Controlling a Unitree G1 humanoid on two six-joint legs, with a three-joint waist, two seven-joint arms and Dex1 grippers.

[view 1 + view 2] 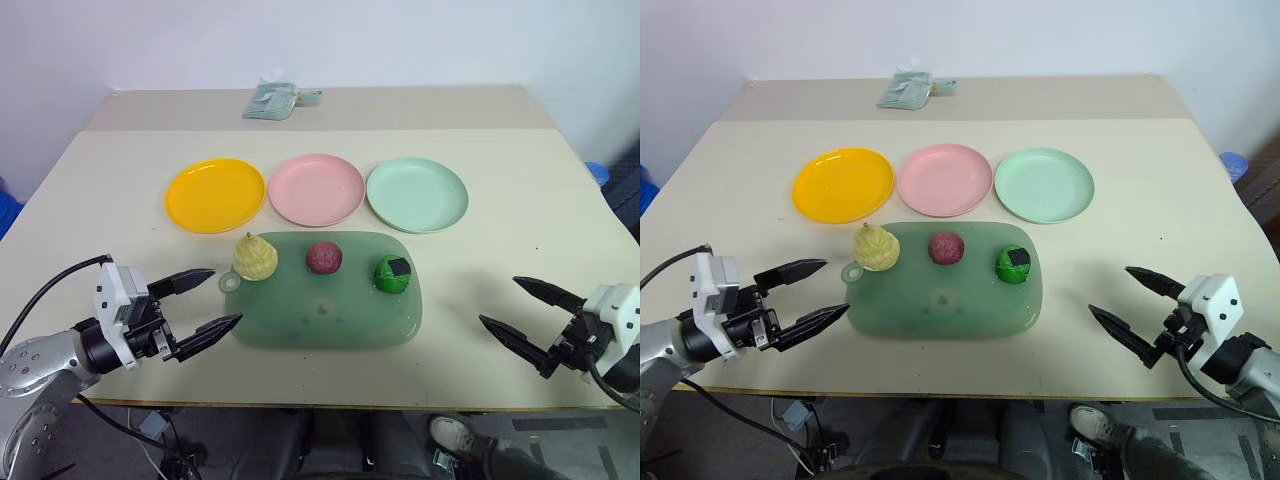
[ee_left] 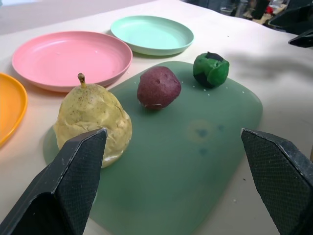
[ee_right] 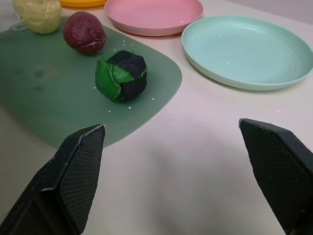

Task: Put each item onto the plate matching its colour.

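All 3 toy foods sit in a row along the far half of the large translucent green rectangular tray, which lies on the beige tabletop just near of 3 round plastic plates: the orange-yellow plate far left, the pink plate in the middle, the light mint green plate far right, none of them holding anything yet. The pale yellow pear-shaped lump stands at the tray's left far corner, the maroon round ball in the middle, the green ball with a black patch to the right. The left tool hovers wide and holding nothing just left of the tray; the right tool hangs equally wide and holding nothing, well apart from the tray on its right. The first pick looks like the step in hand, and the sensible pairing is the left tool for the pear and the right for the green ball, each going straight to the plate beyond it. The pear stands upright, its long axis vertical, stem pointing up with a slight tilt, so closing across the broad lower body should hold better than pinching the narrow top, where it could slip or topple. The 2 balls have no long axis; the green one's black patch faces up and towards the far right.
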